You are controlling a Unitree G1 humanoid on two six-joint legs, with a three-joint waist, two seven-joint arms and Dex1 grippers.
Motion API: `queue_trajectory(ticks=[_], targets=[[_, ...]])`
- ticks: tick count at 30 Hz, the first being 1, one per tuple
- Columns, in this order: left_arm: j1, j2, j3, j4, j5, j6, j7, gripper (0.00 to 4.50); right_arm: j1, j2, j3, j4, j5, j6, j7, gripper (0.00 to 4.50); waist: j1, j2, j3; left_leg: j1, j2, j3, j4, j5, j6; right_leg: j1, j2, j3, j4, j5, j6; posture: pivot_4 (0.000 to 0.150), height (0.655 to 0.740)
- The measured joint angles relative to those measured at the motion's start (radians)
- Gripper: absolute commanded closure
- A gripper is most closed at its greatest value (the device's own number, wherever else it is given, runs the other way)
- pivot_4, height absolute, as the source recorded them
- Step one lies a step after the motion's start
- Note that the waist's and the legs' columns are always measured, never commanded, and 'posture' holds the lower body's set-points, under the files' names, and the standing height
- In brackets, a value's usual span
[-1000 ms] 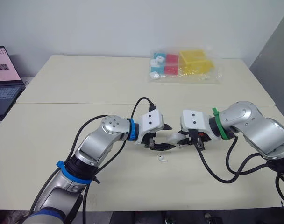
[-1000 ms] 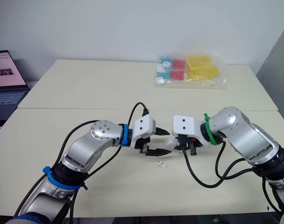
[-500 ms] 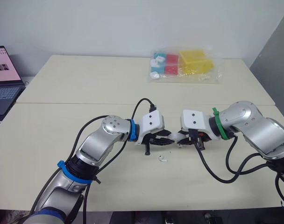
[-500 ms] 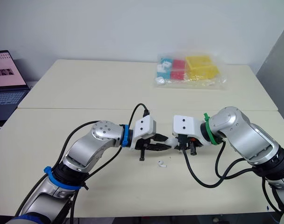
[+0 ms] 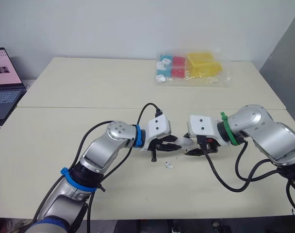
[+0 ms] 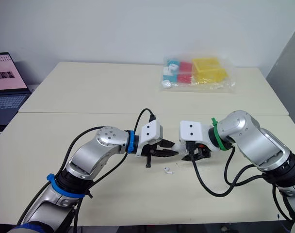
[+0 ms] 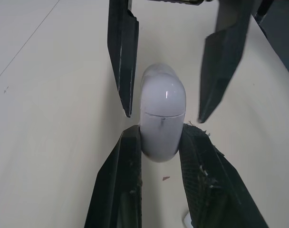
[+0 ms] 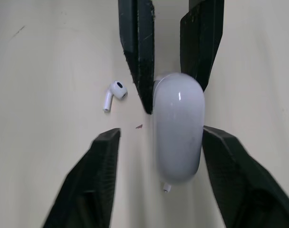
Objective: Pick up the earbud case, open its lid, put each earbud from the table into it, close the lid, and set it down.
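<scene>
Eye views: we see the left gripper (image 5: 172,142) and the right gripper (image 5: 192,148) tip to tip above the table (image 5: 89,97), with one earbud (image 5: 169,165) lying near them.

Left wrist view: the left fingers (image 7: 120,190) clamp the earbud case (image 7: 162,118), whose lid is closed.

Right wrist view: the right fingers (image 8: 90,190) are spread on either side of the case.

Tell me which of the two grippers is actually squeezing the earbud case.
The left gripper: its fingers press both sides of the earbud case, while the right gripper is open, its fingers spread apart on either side of the case.
</scene>
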Motion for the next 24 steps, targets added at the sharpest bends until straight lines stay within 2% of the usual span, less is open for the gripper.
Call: queue_trajectory(ticks=[2, 3, 8, 13, 19, 24], targets=[[0.01, 0.002, 0.001, 0.0, -0.002, 0.004, 0.005, 3.76, 0.004, -0.028, 0.0, 0.001, -0.013, -0.018, 0.011, 0.16, 0.0, 0.0, 0.0, 0.0, 0.0, 0.0, 0.0, 0.0, 0.0, 0.0, 0.0, 0.0, 0.0, 0.0, 0.0, 0.15, 0.74], [0.015, 0.002, 0.001, 0.0, -0.004, 0.007, 0.006, 3.76, 0.006, -0.034, -0.001, 0.003, -0.018, -0.023, 0.015, 0.0, 0.0, 0.0, 0.0, 0.0, 0.0, 0.0, 0.0, 0.0, 0.0, 0.0, 0.0, 0.0, 0.0, 0.0, 0.0, 0.15, 0.74], [0.063, -0.004, 0.055, -0.002, -0.045, 0.022, 0.02, 3.76, 0.023, -0.071, -0.066, 0.014, -0.014, -0.035, 0.021, 0.0, 0.0, 0.0, 0.0, 0.0, 0.0, 0.0, 0.0, 0.0, 0.0, 0.0, 0.0, 0.0, 0.0, 0.0, 0.0, 0.15, 0.74], [0.135, -0.008, 0.127, 0.01, -0.08, 0.012, 0.031, 3.76, 0.091, -0.117, -0.176, 0.033, -0.016, -0.132, 0.016, 0.0, 0.001, 0.0, 0.0, 0.001, 0.0, 0.0, 0.0, 0.0, 0.0, 0.001, 0.0, 0.0, 0.0, 0.0, 0.0, 0.15, 0.74], [0.199, -0.035, 0.22, 0.028, -0.142, -0.049, 0.028, 3.76, 0.162, -0.079, -0.33, 0.059, 0.016, -0.277, -0.014, 0.0, 0.001, 0.0, 0.0, 0.002, 0.0, 0.0, 0.0, 0.0, 0.0, 0.002, 0.0, 0.0, 0.0, 0.0, 0.0, 0.15, 0.74], [0.207, -0.087, 0.289, 0.045, -0.216, -0.08, 0.025, 3.76, 0.195, -0.027, -0.38, 0.018, 0.059, -0.309, -0.044, 0.0, 0.001, 0.0, 0.0, 0.003, 0.0, 0.001, 0.0, 0.0, 0.0, 0.003, 0.0, 0.001, 0.0, 0.001, 0.001, 0.15, 0.74]])
